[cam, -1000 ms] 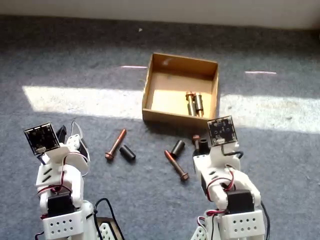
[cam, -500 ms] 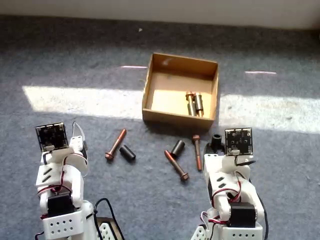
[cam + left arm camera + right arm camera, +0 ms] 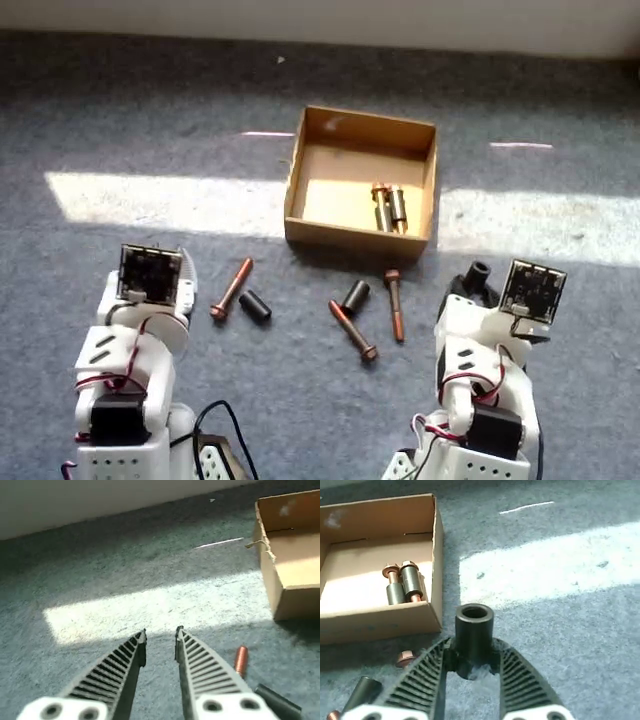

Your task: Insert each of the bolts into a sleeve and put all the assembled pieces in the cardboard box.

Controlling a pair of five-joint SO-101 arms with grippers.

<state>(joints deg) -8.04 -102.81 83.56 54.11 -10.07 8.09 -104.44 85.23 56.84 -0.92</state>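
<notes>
Right gripper (image 3: 472,649) swung out to the lower right of the high view, clamped on a black sleeve (image 3: 474,627). That uncovered the third loose bolt (image 3: 394,303) just below the cardboard box (image 3: 293,185). Left gripper (image 3: 160,635), narrow gap and empty, shifted toward the left bolt (image 3: 231,288). Grasping that bolt probably next. In the high view, a camera board mostly hides the left claw.

Right wrist camera, as I see it from my station. The right jaws clamp a black sleeve (image 3: 474,627), held upright with its open bore toward the lens. Beyond it, the cardboard box (image 3: 380,622) holds two assembled pieces (image 3: 410,582) side by side. A bolt head (image 3: 405,658) and a loose sleeve (image 3: 362,692) lie near its front wall on the grey carpeted surface (image 3: 570,630).
</notes>
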